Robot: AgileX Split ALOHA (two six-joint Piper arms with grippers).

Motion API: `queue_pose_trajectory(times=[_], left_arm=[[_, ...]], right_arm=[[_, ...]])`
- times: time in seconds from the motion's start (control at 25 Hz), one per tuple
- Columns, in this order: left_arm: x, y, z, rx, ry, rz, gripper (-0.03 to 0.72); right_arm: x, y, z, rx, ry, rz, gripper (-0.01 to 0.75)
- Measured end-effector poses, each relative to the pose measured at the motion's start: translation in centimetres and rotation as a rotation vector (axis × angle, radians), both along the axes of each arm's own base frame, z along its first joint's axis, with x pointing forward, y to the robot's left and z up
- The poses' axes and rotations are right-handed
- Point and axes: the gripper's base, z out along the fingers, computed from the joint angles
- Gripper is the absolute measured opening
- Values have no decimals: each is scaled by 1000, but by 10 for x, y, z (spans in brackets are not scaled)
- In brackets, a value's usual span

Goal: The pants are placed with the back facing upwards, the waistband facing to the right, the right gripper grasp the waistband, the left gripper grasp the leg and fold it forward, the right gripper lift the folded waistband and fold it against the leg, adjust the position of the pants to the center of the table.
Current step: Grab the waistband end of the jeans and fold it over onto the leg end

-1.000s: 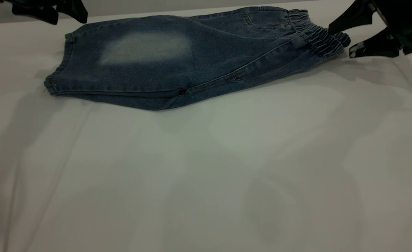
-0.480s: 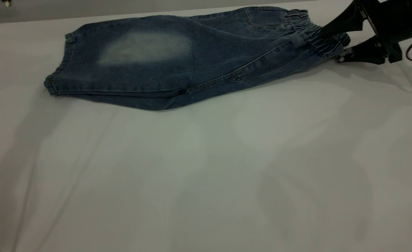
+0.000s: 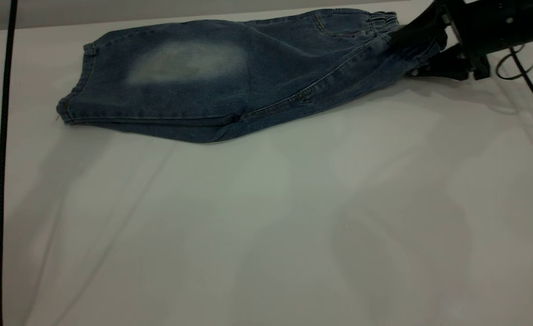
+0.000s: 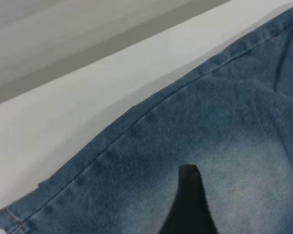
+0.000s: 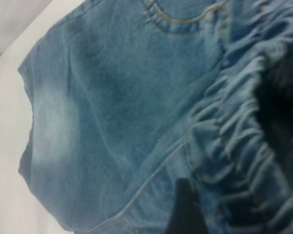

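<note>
the jeans [image 3: 230, 77] lay folded lengthwise across the far part of the white bench [image 3: 266, 217], hem at 9 o'clock, waistband [image 3: 386, 22] at 3 o'clock. the right gripper [image 3: 413, 52] had its fingers spread around the waistband, one above, one below. the left gripper's [image 4: 188, 204] finger state couldn't be told.

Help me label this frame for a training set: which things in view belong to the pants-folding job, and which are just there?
Part of the job:
- blue denim pants, lying flat
- gathered elastic waistband
- black right gripper, jaws straddling the waistband
- black left gripper finger, above the pant leg

Just there:
- white table
- black cable hanging at the left edge
</note>
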Motion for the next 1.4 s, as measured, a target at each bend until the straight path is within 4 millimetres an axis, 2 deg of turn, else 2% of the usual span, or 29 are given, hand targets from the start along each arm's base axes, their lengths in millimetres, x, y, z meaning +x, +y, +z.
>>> queue_pose_trajectory(times=[0.12,0.28,0.36,0.6,0.8,1.2,1.4], left_arm=[[-1,0,-1,1,14,-5,504],[-2,-1,-2,0,27,-9,504],[-3,-4,-2,1,27,-16,504],[-6,-33,-4,8,47,-92,504],[4,-63,-19,61,112,-203,504],[25,-120,-80,243,219,-364,504],[26,-135,-117,348,241,-414,504]], right_arm=[[4,5,4,-4,-21,16,336],[7,7,8,-3,-40,42,121],[8,7,11,-10,-44,53,60],[10,6,23,-40,-67,61,57],[11,6,35,-45,-86,67,57],[10,6,36,-55,-75,75,57],[10,6,37,-54,-76,75,57]])
